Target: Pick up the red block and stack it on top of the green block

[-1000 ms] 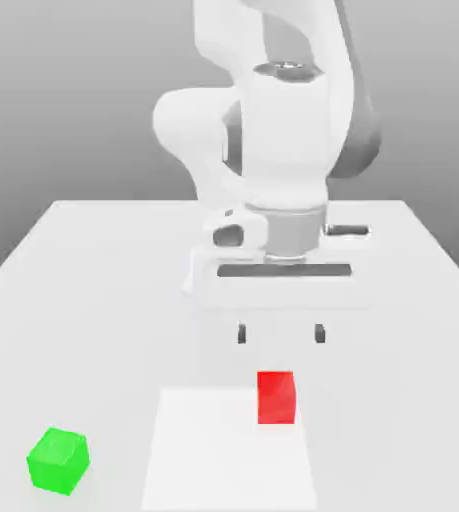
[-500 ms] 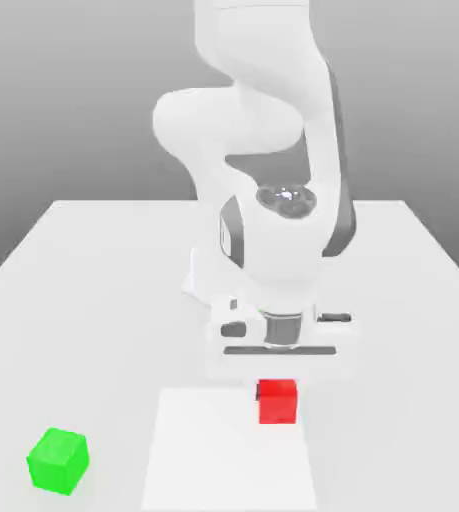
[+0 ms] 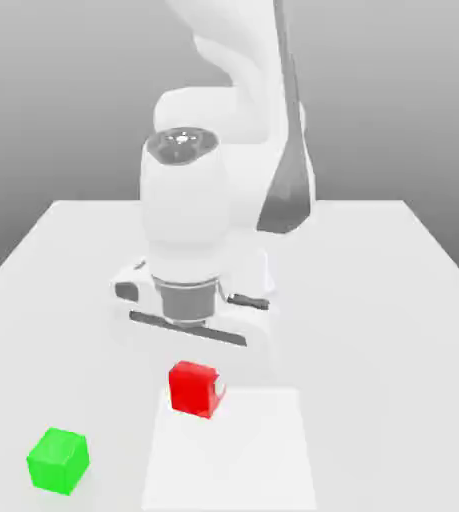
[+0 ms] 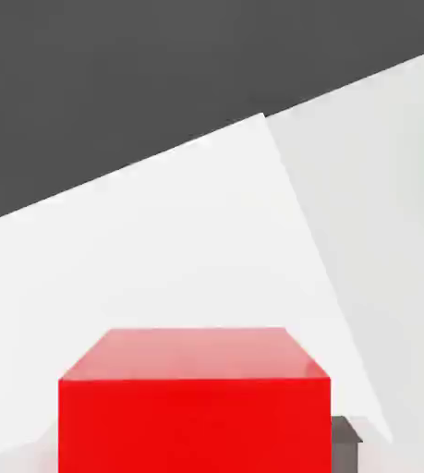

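Observation:
The red block [image 3: 193, 387] hangs a little above the table, slightly turned, and my gripper [image 3: 196, 391] is shut on it from above. A light fingertip [image 3: 220, 389] shows at the block's side towards the exterior view's right. The hand view has the red block [image 4: 194, 397] close up between the fingers, with a dark finger pad [image 4: 346, 442] beside it. On the table near the front corner at the exterior view's left rests the green block [image 3: 58, 460], apart from the red one and lower in the picture.
The white table [image 3: 393, 300] has a brighter square patch [image 3: 235, 455] near its front edge, partly under the held block. The arm's bulky white body [image 3: 213, 200] rises behind the hand. The table's front left edge runs close to the green block.
The hand came down over the red block, shut on it, then carried it towards the exterior view's left, still over the bright patch. The wrist has turned. The green block stayed put.

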Available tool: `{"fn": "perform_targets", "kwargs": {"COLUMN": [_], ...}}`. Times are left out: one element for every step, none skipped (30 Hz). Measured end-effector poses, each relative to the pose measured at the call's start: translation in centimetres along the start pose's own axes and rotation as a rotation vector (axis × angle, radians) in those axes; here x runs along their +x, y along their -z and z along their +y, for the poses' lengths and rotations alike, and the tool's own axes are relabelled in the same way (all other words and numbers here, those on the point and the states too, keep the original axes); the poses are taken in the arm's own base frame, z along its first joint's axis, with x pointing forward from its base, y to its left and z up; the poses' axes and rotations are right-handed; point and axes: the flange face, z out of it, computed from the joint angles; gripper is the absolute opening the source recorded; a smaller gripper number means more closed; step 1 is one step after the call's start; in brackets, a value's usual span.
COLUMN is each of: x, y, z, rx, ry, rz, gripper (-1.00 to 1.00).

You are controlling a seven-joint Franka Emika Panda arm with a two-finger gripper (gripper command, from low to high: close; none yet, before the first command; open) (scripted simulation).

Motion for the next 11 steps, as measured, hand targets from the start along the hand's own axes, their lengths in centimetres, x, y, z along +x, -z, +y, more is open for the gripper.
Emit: {"fn": "perform_targets", "kwargs": {"x": [2.5, 4.8, 7.1, 8.1, 8.7, 9.0, 9.1, 9.1, 9.1, 9.1, 9.1], "y": [0.3, 0.7, 0.9, 0.4, -0.6, -1.8, -3.1, -4.4, -4.4, -4.4, -4.4], "z": [0.0, 0.2, 0.4, 0.5, 0.5, 0.5, 0.5, 0.6, 0.6, 0.6, 0.6], "rx": [0.0, -0.001, -0.002, -0.002, -0.003, -0.003, -0.003, -0.003, -0.003, -0.003, -0.003], "ry": [-0.066, -0.128, -0.188, -0.214, -0.227, -0.234, -0.237, -0.239, -0.239, -0.239, -0.239], "rz": [0.002, 0.004, 0.006, 0.008, 0.009, 0.009, 0.009, 0.01, 0.01, 0.01, 0.01], "gripper": [-1.0, -1.0, -1.0, -1.0, -1.0, -1.0, -1.0, 1.0, 1.0, 1.0, 1.0]}}
